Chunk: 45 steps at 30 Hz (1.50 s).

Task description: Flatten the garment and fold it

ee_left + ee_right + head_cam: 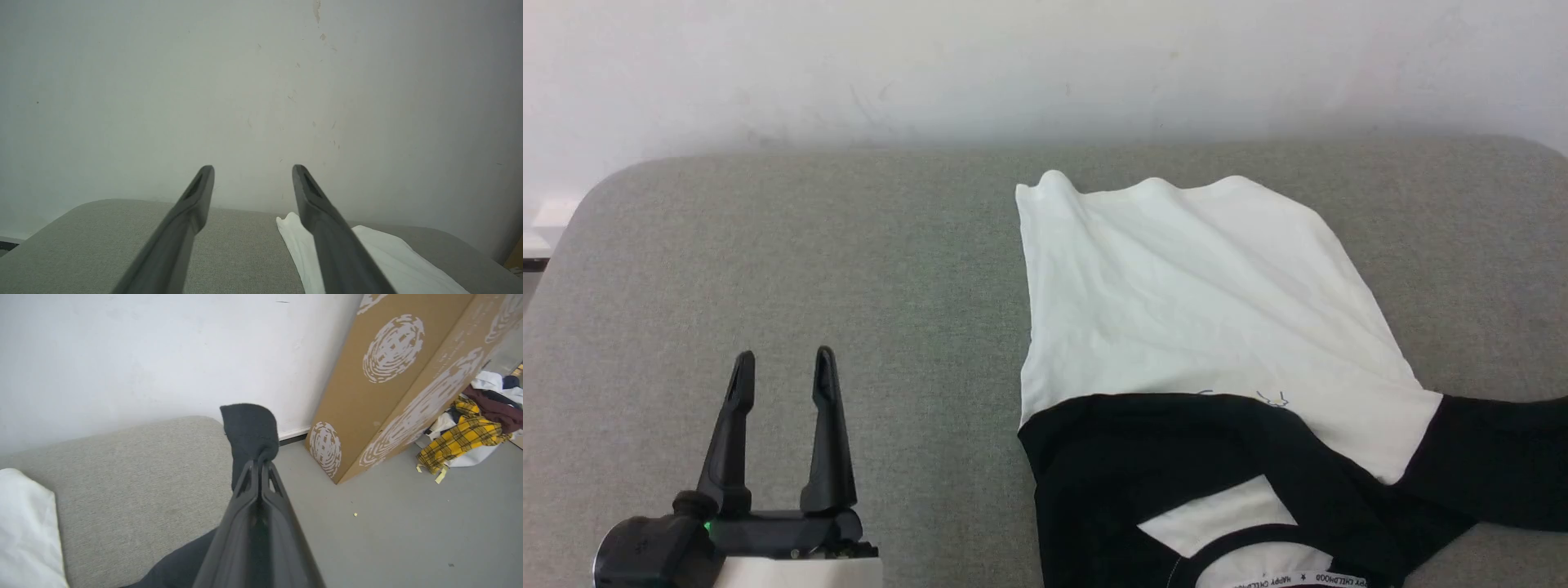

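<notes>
nearest, at the lower left of the head view, the left gripper [785, 359] hangs over bare grey table [849, 245] with its two dark fingers spread apart and nothing between them; its own wrist view shows the same gap [253, 169], with the table and the wall beyond it. well apart from it, on the right half of the table, lies the shirt [1201, 294]. its collar [1290, 580], black with white lettering, sits at the near edge of the view, the black shoulders spread just behind it, and the white body runs away toward the wall, wrinkled, with its far edge rumpled into a small peak at the far left corner. one black sleeve [1503, 457] stretches off the right side. in the right wrist view the right gripper [257, 463] is clamped tight on that black sleeve [249, 428], and a flap of the cloth stands up past the fingertips. farther off, on the grey floor [388, 531], a tall cardboard box [380, 396] with white round prints leans by the white wall [143, 355], and a heap of clothes [470, 433], some yellow plaid, lies beside it.
</notes>
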{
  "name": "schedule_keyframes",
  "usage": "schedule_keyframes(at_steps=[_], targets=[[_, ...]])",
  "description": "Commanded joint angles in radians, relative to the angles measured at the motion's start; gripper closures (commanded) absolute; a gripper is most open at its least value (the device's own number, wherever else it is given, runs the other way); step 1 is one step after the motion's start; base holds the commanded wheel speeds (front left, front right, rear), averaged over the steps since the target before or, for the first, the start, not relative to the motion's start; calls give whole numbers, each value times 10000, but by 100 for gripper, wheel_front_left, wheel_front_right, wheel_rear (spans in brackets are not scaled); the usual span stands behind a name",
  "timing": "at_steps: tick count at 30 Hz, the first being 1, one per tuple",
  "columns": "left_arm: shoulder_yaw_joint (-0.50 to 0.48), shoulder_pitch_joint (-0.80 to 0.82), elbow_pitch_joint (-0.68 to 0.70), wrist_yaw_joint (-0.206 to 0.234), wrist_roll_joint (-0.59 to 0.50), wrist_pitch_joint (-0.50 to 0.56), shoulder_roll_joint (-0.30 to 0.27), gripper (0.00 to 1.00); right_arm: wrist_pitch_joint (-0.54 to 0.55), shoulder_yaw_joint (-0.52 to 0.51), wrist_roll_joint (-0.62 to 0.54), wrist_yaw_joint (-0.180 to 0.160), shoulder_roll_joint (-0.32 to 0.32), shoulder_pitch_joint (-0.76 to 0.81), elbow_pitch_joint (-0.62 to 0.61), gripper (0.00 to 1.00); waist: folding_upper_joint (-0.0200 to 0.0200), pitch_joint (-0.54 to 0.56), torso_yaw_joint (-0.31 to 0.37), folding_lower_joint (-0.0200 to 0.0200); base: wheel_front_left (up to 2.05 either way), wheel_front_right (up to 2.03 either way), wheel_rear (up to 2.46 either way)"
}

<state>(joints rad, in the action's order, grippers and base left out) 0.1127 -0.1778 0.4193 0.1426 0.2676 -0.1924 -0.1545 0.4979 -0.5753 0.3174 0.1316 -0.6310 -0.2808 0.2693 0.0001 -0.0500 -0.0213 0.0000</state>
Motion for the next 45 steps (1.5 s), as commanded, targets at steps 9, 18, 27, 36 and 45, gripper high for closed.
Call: schedule_keyframes(at_steps=[9, 18, 27, 36, 45], targets=[[125, 231, 67, 9, 54, -45, -10, 0, 399, 3288, 1567, -9, 918, 365, -2857, 100, -1, -353, -344, 0, 0, 0, 0], [155, 381, 32, 45, 70, -133, 17, 0, 1062, 6834, 1911, -9, 2107, 1042, -5531, 100, -1, -464, -604, 0, 0, 0, 0], [301, 576, -105, 0, 128, -238, 98, 0, 619, 9459, 1789, -9, 2824, 916, -4639, 100, -1, -696, -979, 0, 0, 0, 0], [521, 805, -290, -52, 141, -325, 197, 0, -71, 10688, 1107, -9, 3105, 550, -1758, 100, -1, -1002, -1486, 0, 0, 0, 0], [686, 927, -547, -81, 170, -388, 263, 0, -755, 11400, 862, -9, 3746, -74, 489, 29, -1, -976, -1803, 0, 0, 0, 0]])
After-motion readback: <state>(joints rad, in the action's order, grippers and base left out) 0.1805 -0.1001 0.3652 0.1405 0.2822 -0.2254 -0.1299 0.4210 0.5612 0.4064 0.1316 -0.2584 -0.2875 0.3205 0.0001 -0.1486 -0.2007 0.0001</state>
